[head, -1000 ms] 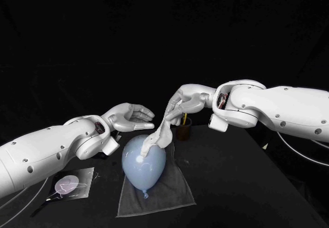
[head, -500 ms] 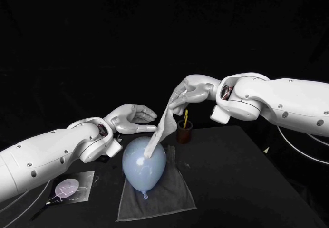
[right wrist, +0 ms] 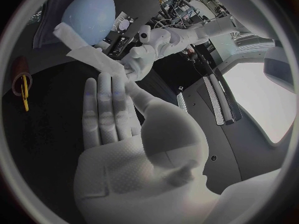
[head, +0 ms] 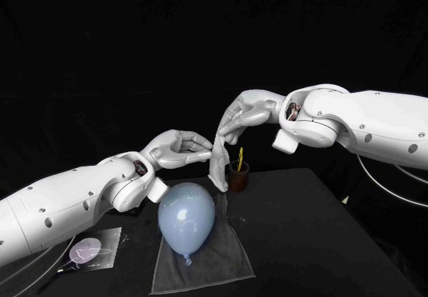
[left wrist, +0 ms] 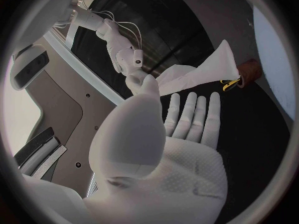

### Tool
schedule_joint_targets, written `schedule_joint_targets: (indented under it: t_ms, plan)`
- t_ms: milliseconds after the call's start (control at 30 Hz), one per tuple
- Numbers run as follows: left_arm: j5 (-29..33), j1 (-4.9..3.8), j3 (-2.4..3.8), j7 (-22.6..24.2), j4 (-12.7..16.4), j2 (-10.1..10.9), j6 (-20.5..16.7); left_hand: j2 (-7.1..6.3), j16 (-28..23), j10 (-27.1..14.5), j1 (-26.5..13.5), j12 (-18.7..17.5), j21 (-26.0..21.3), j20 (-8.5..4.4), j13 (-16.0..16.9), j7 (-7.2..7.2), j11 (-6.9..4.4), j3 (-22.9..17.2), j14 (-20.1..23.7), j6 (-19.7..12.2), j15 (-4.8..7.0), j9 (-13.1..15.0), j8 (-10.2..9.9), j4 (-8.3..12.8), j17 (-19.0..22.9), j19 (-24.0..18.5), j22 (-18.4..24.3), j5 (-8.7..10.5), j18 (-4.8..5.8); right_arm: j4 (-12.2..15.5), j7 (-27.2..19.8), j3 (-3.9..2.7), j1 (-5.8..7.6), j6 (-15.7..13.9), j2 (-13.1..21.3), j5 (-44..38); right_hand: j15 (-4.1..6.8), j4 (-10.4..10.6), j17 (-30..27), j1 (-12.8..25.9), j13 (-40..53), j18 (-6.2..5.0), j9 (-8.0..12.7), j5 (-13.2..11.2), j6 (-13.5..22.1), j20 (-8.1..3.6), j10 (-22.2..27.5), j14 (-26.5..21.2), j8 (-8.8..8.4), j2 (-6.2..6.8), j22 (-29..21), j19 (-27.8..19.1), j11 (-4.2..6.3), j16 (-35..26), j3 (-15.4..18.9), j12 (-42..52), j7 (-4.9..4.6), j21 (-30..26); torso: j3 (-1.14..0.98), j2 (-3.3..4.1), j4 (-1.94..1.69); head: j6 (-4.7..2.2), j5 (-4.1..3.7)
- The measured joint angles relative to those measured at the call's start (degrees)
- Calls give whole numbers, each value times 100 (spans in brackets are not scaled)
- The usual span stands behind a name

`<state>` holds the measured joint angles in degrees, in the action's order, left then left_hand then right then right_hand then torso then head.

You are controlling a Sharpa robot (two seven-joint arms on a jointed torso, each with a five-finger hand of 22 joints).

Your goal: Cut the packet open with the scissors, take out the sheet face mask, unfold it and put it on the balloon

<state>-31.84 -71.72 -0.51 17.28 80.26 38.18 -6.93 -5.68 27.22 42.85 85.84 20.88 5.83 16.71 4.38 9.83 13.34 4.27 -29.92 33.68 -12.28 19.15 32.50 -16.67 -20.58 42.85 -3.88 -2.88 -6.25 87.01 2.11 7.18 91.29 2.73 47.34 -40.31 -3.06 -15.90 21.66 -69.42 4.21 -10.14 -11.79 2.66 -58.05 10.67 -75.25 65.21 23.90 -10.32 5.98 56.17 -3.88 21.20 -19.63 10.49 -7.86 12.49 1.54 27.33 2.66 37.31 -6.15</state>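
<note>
Balloon [head: 187,216] hides part of cloth [head: 203,267]

balloon [head: 187,213]: pale blue, plain, white glint
sheet face mask [head: 218,162]: white, no print
cloth [head: 201,263]: grey, plain, under the balloon
cup [head: 239,177]: brown
scissors [head: 240,154]: yellow handle
packet [head: 89,249]: dark w/ pale lilac oval print
table [head: 312,235]: black
left hand [head: 179,148]: silver; palm has a fine dot texture
right hand [head: 240,117]: silver, same
arms [head: 62,204]: white w/ small dark dots
</note>
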Motion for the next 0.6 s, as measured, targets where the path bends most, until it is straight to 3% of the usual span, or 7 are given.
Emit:
schedule_joint_targets:
  t_ms: [267, 500, 600]
  plan:
    - [101, -41, 2, 12, -41, -215, -116, -67, -40, 70, -67, -12, -11, -13, -31, 9, 29, 31, -55, 117, -10, -113, -60, 0, 101, -37, 6, 0, 1, -109, 130, 0, 28, 159, -128, -18, 20, 3, 53, 76, 7, 1, -1, -2, 0, 0, -24, 21, 47, 76, 18, 0, -19, -46, -242, -21, 0, 26, 2, 4, 2, -29, 16]
    - [118, -69, 4, -27, -82, -307, -277, 126, 11, 309, 127, 93, 28, -19, -31, 52, -63, -51, -336, 424, 78, -209, -60, 48, 188, 192, -21, 0, 1, -153, 202, 2, 32, 205, -216, -42, 0, 23, 78, 122, 10, 2, -1, -4, 0, 0, -49, 41, 51, 122, 26, 0, -3, -57, -356, -21, 1, 26, -2, 8, -2, -32, 31]
    - [117, -72, 4, -59, -89, -316, -329, 150, 70, 466, 189, 168, 77, -19, -19, 73, -110, -51, -509, 572, 132, -253, -60, 48, 214, 299, -30, 0, -127, -153, 215, 2, 34, 206, -237, -48, 1, 14, 87, 151, 11, 3, -42, -4, 0, 0, -50, 42, 51, 151, 27, 0, -3, -82, -410, -21, 1, 48, -2, 9, -3, -23, 31]
